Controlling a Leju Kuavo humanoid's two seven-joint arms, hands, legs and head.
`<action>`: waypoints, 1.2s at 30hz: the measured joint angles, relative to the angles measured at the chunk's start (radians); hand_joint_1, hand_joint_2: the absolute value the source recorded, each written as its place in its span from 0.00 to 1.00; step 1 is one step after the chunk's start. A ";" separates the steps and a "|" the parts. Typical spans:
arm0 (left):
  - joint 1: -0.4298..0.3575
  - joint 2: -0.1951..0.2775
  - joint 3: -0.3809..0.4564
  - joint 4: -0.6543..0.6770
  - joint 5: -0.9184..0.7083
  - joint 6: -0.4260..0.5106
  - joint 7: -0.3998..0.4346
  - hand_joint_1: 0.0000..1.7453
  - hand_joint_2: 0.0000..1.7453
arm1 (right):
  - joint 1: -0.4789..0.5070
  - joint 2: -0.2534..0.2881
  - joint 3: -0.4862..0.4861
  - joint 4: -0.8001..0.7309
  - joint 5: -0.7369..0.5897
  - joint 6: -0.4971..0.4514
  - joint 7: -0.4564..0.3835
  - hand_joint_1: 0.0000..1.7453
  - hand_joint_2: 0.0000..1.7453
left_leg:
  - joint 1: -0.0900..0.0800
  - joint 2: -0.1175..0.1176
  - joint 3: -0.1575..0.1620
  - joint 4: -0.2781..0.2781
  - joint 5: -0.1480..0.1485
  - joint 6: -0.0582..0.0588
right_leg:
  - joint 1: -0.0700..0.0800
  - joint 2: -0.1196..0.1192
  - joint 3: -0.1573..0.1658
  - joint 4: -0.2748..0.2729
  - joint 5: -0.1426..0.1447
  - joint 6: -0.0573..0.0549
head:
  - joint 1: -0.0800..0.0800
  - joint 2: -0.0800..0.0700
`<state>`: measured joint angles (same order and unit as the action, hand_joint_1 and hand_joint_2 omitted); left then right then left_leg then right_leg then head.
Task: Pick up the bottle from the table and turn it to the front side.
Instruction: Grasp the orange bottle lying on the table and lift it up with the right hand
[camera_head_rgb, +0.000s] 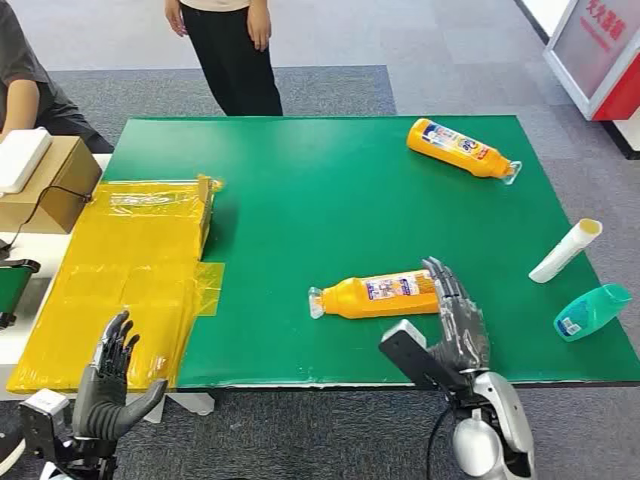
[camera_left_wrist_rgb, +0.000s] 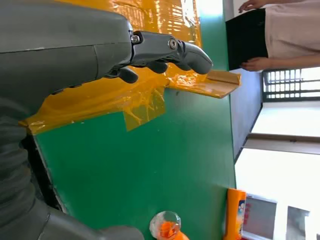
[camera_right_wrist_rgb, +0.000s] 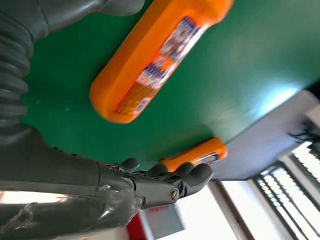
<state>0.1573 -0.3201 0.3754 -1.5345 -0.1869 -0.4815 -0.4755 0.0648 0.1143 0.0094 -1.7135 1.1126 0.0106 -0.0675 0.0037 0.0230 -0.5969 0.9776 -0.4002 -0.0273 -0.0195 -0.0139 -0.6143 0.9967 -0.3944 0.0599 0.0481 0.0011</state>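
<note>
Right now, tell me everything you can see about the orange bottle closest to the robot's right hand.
The near orange bottle looks like glossy plastic, with a clear cap pointing toward the robot's left and a printed label in white, blue and red facing up. It lies flat on its side on the green table, near the front edge. The right hand hovers open at its base end, fingers extended past it; actual contact cannot be confirmed from these views.

Spread across the left of the frame, yellow plastic sheeting (camera_head_rgb: 128, 270) over a box edge, beside a cardboard box (camera_head_rgb: 56, 185) topped by a white device (camera_head_rgb: 21, 158). At upper right, a second orange bottle (camera_head_rgb: 460, 148) lying flat. At right edge, a white tube (camera_head_rgb: 566, 250) and teal bottle (camera_head_rgb: 592, 311). Standing at top centre, a person in black trousers (camera_head_rgb: 230, 55); seated at upper left, another person (camera_head_rgb: 30, 95).
</note>
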 joint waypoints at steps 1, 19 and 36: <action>-0.004 0.003 -0.007 0.001 -0.004 0.005 -0.001 0.00 1.00 | -0.017 -0.008 0.000 0.010 0.009 0.009 0.010 0.00 1.00 | 0.000 0.000 0.000 0.000 0.000 0.000 | 0.000 0.000 0.000 0.000 0.000 0.000 | 0.000 0.000; -0.082 0.101 -0.138 0.155 0.123 -0.006 -0.062 0.00 1.00 | -0.524 -0.181 0.113 0.785 0.163 0.188 0.122 0.44 1.00 | 0.000 0.000 -0.001 0.000 0.005 0.001 | 0.000 0.000 0.000 0.000 0.004 0.000 | 0.000 0.000; -0.064 0.126 -0.142 0.210 0.115 -0.004 -0.076 0.00 1.00 | -0.423 -0.219 0.148 0.707 -0.214 0.144 -0.057 1.00 1.00 | 0.000 -0.001 0.000 0.000 0.003 0.001 | 0.000 -0.001 0.001 0.000 0.003 0.001 | 0.000 0.000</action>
<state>0.0930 -0.1942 0.2332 -1.3246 -0.0720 -0.4856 -0.5519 -0.3586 -0.1048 0.1578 -1.0068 0.8989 0.1544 -0.1242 0.0034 0.0225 -0.5970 0.9779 -0.3968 -0.0264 -0.0195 -0.0148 -0.6130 0.9966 -0.3917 0.0605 0.0479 0.0011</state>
